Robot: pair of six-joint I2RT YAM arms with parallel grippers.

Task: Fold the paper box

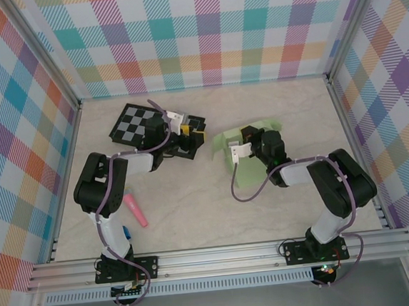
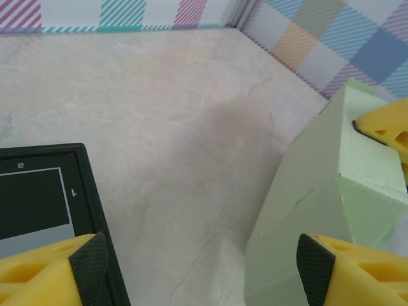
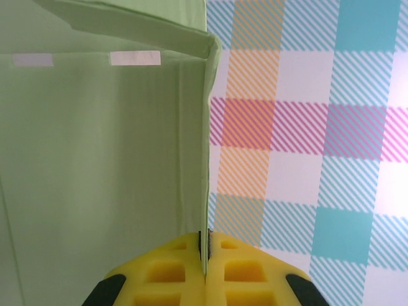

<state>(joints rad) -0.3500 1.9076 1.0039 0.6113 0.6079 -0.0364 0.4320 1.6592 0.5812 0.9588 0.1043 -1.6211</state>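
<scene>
Starting at the near edge, a metal rail carries both arm bases, and just past the left base a pink marker lies on the pale table, with a small blue thing beside the arm that is too hidden to identify. Farther in, right of the table's middle, the paper box stands partly formed, its light-green walls raised and the right arm bent over it. The right gripper is clenched on the box: in the right wrist view its yellow fingers are pressed together with the thin edge of one upright box wall pinched between them at the right gripper, and another panel angles across the top of that wall. Left of the box, the left gripper hangs between the box and the checkerboard, jaws spread wide and grasping nothing. In the left wrist view one finger of the left gripper sits over the dark rim of the checkerboard, the other just beside a slanted face of the box; whether it touches the card I cannot tell, and bare table lies between the two. Beyond the checkerboard and box, the table runs back to the plaid walls.
</scene>
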